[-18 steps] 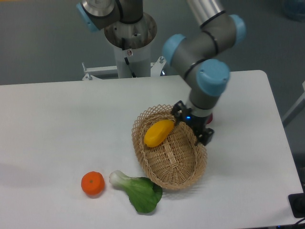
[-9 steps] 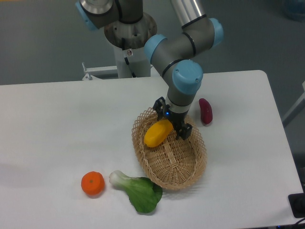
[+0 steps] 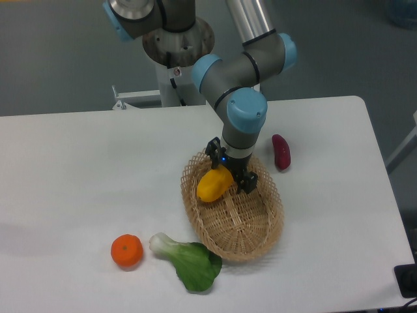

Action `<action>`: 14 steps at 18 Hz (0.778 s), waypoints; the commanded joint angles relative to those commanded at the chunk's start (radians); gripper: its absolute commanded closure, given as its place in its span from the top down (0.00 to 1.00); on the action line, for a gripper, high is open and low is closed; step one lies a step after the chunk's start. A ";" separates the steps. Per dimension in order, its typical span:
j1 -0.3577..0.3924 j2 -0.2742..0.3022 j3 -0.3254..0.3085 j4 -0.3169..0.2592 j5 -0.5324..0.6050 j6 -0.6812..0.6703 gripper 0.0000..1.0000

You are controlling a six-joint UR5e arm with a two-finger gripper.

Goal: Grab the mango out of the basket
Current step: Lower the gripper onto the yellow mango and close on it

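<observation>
I see the grey UR5e arm (image 3: 244,62) with its pale-blue joint caps reaching down from the pedestal at the 12 o'clock edge of the table, elbow bent, wrist pointing almost straight down over the basket. The black two-finger gripper (image 3: 231,171) sits low at the basket's 12 o'clock end. Its two fingers stand apart, one at the upper left near the rim and one lower right inside the bowl, and they straddle the right end of the smooth yellow-orange oblong mango (image 3: 214,184). I cannot tell from this view whether the fingers are pressing on the fruit or only beside it, so I won't call it a grip.

The mango lies tilted inside the oval light-tan woven wicker basket (image 3: 260,231), in its upper left part, with its left end against the wall at about 10 o'clock.

The basket rests on the white table (image 3: 78,169), right of centre. At the basket's 2 o'clock, apart from the rim, lies a dark purple-red oblong vegetable (image 3: 281,151). At its 7 o'clock a green leafy bok choy with a white stem (image 3: 189,261) lies just beside the rim, and a round orange fruit (image 3: 126,251) sits just left of the stem. Beyond the table is a grey floor (image 3: 52,52) and the arm's white pedestal base (image 3: 172,85).
</observation>
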 joint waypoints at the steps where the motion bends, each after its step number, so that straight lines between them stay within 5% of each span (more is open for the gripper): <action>1: -0.003 -0.006 0.000 0.003 0.018 0.000 0.95; 3: -0.012 -0.005 0.003 0.005 0.028 0.000 0.70; 7: -0.012 -0.002 0.009 0.005 0.026 0.001 0.63; 11: -0.009 0.008 0.023 -0.011 0.028 0.003 0.36; 14: 0.000 0.012 0.063 -0.023 0.023 0.003 0.37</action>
